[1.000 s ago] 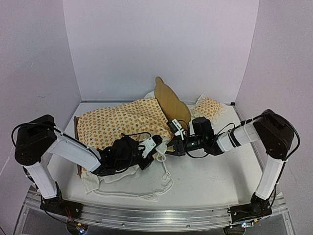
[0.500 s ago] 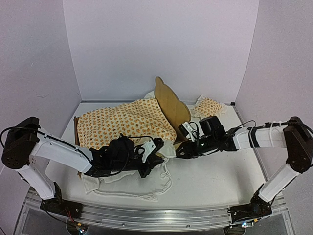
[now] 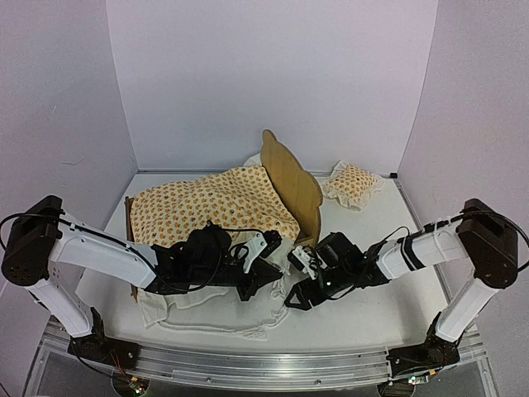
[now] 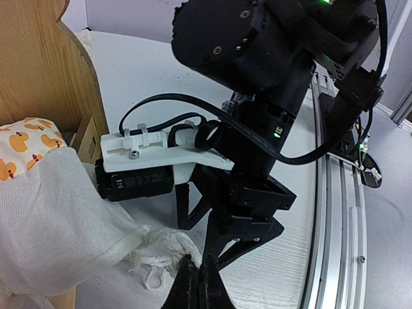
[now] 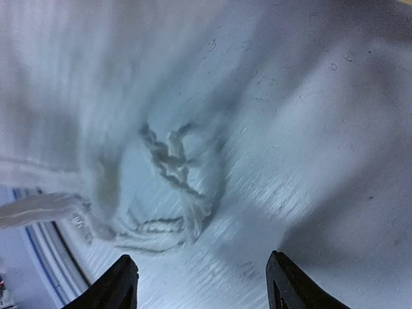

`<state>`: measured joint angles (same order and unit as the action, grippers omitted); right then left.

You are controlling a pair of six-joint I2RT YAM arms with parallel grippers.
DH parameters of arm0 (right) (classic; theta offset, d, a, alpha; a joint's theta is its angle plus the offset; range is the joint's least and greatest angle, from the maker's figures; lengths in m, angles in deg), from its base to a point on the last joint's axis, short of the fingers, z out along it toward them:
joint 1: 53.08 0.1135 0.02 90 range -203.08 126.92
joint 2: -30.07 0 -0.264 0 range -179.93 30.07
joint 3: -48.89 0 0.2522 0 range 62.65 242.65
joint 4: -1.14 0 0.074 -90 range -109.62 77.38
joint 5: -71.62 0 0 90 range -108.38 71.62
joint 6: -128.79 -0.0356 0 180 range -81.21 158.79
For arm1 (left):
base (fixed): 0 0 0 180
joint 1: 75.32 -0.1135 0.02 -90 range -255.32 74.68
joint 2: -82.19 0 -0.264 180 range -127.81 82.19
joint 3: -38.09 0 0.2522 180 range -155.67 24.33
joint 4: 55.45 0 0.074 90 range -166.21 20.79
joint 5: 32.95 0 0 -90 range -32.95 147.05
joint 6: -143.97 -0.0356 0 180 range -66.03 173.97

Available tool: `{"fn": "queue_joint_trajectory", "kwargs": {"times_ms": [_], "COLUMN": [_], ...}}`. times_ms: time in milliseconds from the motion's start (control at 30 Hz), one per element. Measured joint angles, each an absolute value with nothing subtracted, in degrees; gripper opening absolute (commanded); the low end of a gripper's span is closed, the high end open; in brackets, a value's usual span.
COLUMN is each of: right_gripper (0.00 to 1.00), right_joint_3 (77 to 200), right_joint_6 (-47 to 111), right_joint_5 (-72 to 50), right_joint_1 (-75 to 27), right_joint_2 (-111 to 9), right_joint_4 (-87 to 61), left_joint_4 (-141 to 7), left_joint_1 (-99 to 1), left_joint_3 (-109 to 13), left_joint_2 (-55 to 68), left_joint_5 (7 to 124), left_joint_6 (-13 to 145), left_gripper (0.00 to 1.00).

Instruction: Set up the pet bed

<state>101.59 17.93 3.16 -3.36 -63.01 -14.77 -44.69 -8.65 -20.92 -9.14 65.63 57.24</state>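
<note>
Right claw (image 5: 201, 273): standing wide, gripping nothing; hanging tips-down off the near side of the bed (image 3: 291, 186), by its head end.
Under right claw: a knot of white cord (image 5: 168, 193) is lying loose on the table (image 5: 322, 116), just ahead of the two tips and untouched.
Left claw (image 4: 197, 280): tips pressing together, the white cord pinched between them; sitting at the bed's near side too, just left of the right claw.
Beside left claw: the cord is trailing from the tips.
White cloth (image 3: 211, 310): spilling off the bed's near side onto the table, lying partly under the left arm.
Quilt (image 3: 211, 207): orange print, covering most of the bed.
Bed: sitting mid-table with the headboard (image 4: 38, 64) standing at its right end.
Pillow (image 3: 354, 182): lying on the table right of the bed, apart from it.
</note>
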Motion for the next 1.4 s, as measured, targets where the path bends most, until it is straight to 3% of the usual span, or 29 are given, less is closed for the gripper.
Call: {"fn": "queue_joint_trajectory", "kwargs": {"times_ms": [167, 333, 433, 600, 833, 1033, 1400], "right_gripper": [0.63, 0.34, 0.24, 0.19, 0.0, 0.0, 0.0], "right_joint_3": [100.2, 98.9, 96.0, 92.3, 91.7, 91.7, 91.8], "right_joint_6": [17.0, 15.7, 14.4, 12.8, 12.3, 13.3, 18.2], "right_joint_5": [-6.5, -15.7, -19.9, -23.0, -26.0, -30.7, -45.0], "right_joint_1": [0.4, 2.1, 2.6, 3.4, 4.2, 4.6, 4.7], "right_joint_2": [-67.6, -71.0, -71.1, -71.3, -73.4, -74.3, -73.2], "right_joint_4": [-0.6, 9.3, 13.7, 20.3, 24.7, 25.8, 20.3], "left_joint_4": [-46.7, -46.9, -47.1, -48.4, -47.6, -47.1, -43.0], "left_joint_1": [-8.8, -8.9, -9.0, -9.1, -10.3, -12.3, -13.5], "left_joint_3": [-20.9, -21.0, -21.3, -26.1, -38.4, -44.1, -42.5], "left_joint_2": [-7.9, -7.6, -7.2, -7.0, -11.7, -17.8, -18.4], "left_joint_5": [64.2, 63.3, 61.9, 57.8, 46.9, 38.0, 22.5], "left_joint_6": [56.9, 56.4, 54.9, 50.2, 44.3, 41.4, 40.7], "left_gripper": [0.0, 0.0, 0.0, 0.0, 0.0, 0.0, 0.0]}}
